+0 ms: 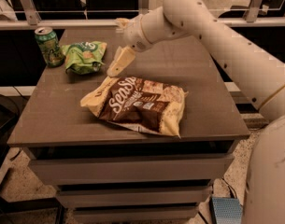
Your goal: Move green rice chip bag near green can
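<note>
The crinkled green rice chip bag (83, 56) lies between the open, empty two-finger gripper (116, 45) and the green metal can (48, 45) at the table (62, 118)'s far corner.

A big brown-and-cream crinkled chip bag (137, 104) lies flat on the grey-brown wooden table (53, 120) (the gripper (116, 48) hangs by its far-left corner), above drawers (128, 169).
</note>
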Tool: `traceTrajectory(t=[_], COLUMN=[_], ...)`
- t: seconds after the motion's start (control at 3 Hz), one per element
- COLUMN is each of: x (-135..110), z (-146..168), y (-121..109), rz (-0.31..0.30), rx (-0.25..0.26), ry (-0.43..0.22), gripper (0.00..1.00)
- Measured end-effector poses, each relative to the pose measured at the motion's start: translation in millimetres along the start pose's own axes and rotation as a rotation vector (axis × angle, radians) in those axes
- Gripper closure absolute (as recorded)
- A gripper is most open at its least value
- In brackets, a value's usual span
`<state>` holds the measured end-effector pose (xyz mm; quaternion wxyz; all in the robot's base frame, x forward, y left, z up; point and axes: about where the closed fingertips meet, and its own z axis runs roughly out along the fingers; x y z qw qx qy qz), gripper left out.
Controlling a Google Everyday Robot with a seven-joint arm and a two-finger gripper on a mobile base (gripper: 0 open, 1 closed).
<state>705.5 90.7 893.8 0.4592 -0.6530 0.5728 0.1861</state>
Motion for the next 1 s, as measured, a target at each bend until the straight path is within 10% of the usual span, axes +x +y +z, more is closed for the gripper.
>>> traceTrajectory(t=[0.67,1.0], x=[55.1,55.0], z=[-93.8,-93.2], y=[-63.7,-63.3], rz=[0.036,0.035], rx=[0.298,0.296], ry=[0.201,0.201], gripper=[0.0,0.0])
